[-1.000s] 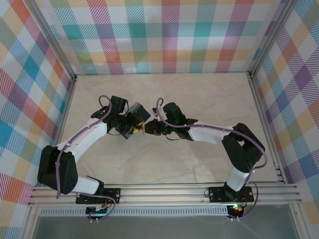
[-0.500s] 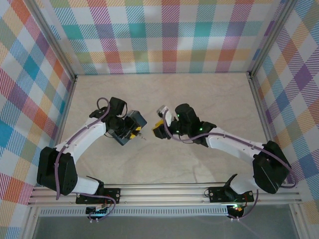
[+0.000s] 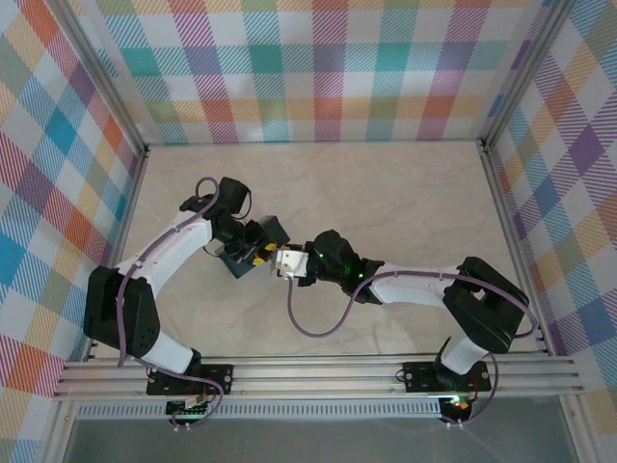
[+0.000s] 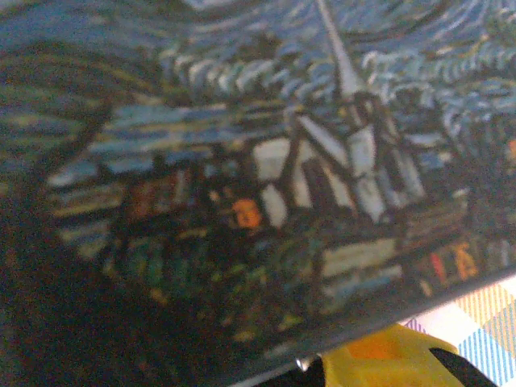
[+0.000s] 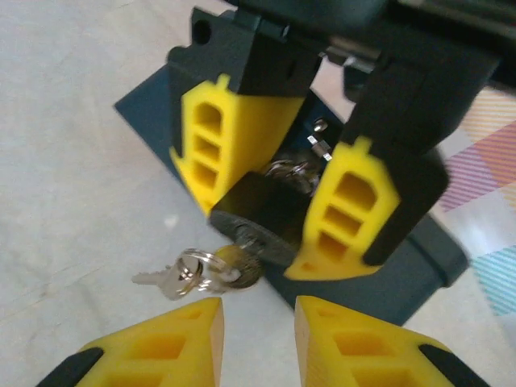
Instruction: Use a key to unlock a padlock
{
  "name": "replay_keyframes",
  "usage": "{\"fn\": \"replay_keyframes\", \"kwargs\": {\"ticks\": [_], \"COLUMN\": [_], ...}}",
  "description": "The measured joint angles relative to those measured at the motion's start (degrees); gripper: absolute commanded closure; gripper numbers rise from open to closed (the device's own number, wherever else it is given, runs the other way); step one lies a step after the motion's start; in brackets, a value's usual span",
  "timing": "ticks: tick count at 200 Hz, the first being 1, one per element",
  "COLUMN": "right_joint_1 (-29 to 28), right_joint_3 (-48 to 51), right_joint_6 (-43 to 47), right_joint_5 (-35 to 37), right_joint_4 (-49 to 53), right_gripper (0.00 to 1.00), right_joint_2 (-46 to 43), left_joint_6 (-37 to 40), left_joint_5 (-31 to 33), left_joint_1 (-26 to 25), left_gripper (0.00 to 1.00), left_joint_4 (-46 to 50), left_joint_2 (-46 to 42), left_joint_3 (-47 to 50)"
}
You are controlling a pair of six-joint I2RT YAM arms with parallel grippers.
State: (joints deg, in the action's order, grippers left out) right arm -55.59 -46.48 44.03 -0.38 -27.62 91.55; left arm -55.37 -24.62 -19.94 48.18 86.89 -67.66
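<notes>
Left gripper [image 5: 272, 232]: I see it clamped on the padlock [image 5: 256, 211].
Right gripper [image 5: 256, 313]: fingers apart, holding nothing.
Key [image 5: 235, 270]: seated in the padlock (spare key [image 5: 159, 279] dangling) — turn remaining, I judge.

The right gripper [image 3: 287, 262] has swung back in, closing the gap that had opened half a second ago. It now sits just short of the padlock [image 5: 266, 222] in the left gripper [image 3: 256, 253]. Its elbow has pulled inward, and its cable now droops onto the worktop [image 3: 386, 193].
</notes>
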Motion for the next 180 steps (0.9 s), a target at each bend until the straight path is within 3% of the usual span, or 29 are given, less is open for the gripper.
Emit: {"fn": "replay_keyframes", "kwargs": {"ticks": [106, 142, 180], "right_joint_1": [-3.61, -4.13, -4.13], "right_joint_3": [0.02, 0.02, 0.02], "right_joint_6": [7.15, 7.91, 8.02], "right_joint_5": [6.01, 7.06, 7.56], "right_joint_4": [-6.78, -7.48, -7.43], "right_gripper": [0.76, 0.83, 0.78], "right_joint_2": [3.52, 3.56, 3.63], "left_joint_6": [0.74, 0.59, 0.33], "left_joint_5": [-1.49, -1.95, -2.12], "left_joint_1": [0.0, 0.0, 0.0], "left_gripper": [0.79, 0.79, 0.79], "left_joint_4": [0.17, -0.24, -0.31], "left_joint_2": [1.2, 1.46, 1.46], "left_joint_3": [-0.85, -0.87, -0.87]}}
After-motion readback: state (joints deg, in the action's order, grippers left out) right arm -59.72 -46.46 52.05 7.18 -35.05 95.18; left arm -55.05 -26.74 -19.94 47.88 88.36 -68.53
